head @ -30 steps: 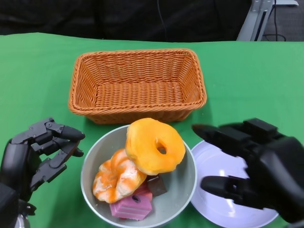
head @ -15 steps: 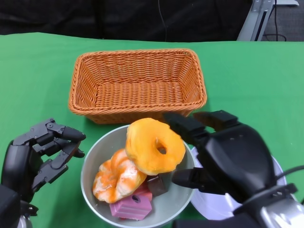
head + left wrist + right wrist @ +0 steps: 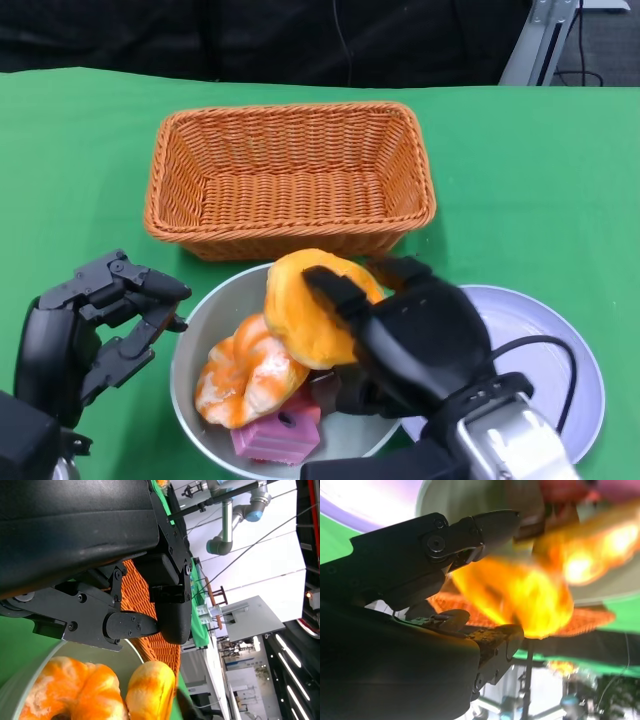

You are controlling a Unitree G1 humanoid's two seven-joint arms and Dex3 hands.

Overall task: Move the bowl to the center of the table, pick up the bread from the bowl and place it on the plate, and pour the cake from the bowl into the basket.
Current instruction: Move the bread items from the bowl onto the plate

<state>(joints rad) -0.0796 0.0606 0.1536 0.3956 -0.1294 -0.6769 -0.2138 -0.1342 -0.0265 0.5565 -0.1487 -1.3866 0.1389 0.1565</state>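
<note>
Now: ring-shaped bread (image 3: 315, 305) sits propped at the top of the bowl (image 3: 205, 320), leaning on a twisted orange pastry (image 3: 245, 375); pink cake (image 3: 277, 432) and a dark piece low at 6 o'clock. Your right hand (image 3: 405, 335) lies over the bread's 3 o'clock side, fingers (image 3: 492, 522) curled round it, one above and one below in the wrist view; firm grip or only contact, cannot tell. Left hand (image 3: 95, 325) hovers at 9 o'clock of the bowl, fingers closed, holding nothing.

Risks: bread may slip if the hold is shallow; lifting could drag the pastry or tip the bowl.

Room: plate (image 3: 565, 370) just beside at 3 o'clock, basket (image 3: 290, 180) close at 12 o'clock; bare green bench (image 3: 530, 170) beyond.
</note>
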